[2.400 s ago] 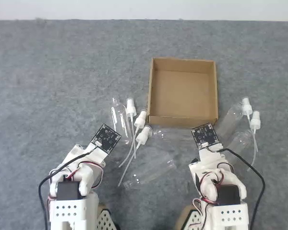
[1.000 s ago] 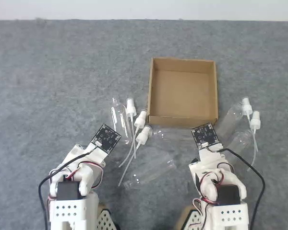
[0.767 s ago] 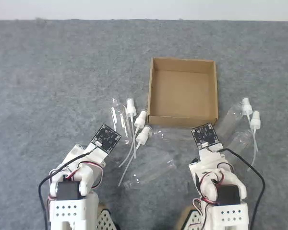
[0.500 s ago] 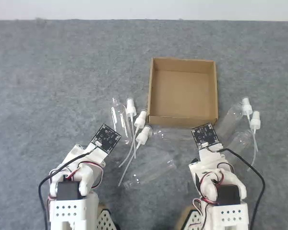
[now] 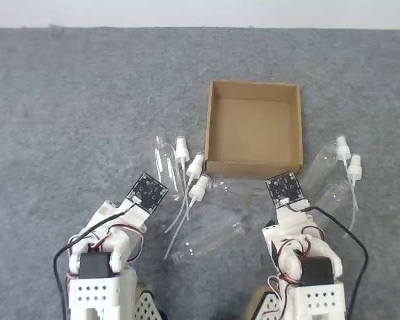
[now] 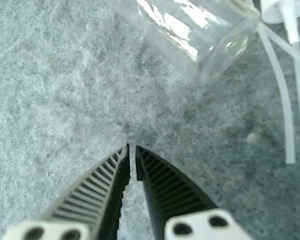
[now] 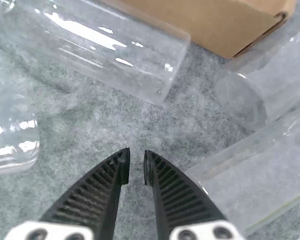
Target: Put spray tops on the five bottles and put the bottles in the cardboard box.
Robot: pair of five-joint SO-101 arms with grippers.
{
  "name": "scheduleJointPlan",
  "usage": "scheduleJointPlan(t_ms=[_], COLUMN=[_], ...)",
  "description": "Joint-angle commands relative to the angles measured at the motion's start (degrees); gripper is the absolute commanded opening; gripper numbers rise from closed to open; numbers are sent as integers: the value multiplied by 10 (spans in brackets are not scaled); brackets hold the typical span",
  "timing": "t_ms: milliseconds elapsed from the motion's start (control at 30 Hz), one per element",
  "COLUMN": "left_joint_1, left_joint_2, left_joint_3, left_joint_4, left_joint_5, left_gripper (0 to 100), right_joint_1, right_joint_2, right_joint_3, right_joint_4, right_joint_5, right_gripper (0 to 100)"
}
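Readable text: none in any of the views.
cardboard box [image 5: 253,84]: upper centre of the high view, plain brown walls and floor, nothing legible.
bottles [image 5: 210,237]: clear plastic, lower centre and right of the high view, no lettering to make out.
spray tops [image 5: 182,148]: plain white, centre and right of the high view, no marks legible.
black circuit boards [image 5: 147,192]: 1 on each arm, lower part of the high view, with tiny pale marks too small to read.
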Motion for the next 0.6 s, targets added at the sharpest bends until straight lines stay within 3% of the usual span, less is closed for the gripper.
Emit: scheduleJointPlan(t_ms=[0, 567], left_joint_1=[4, 6], left_joint_2=[-10, -10], left_joint_3=[-6, -6], left_joint_4=[3, -7], left_joint_5=[-4, -4], left_gripper=[12, 12], right_joint_1=[1, 0], right_joint_2=[-10, -10], right_joint_3=[12, 12], right_joint_4=[5, 5], right_joint_5=[-5, -6], right_gripper=[9, 9])
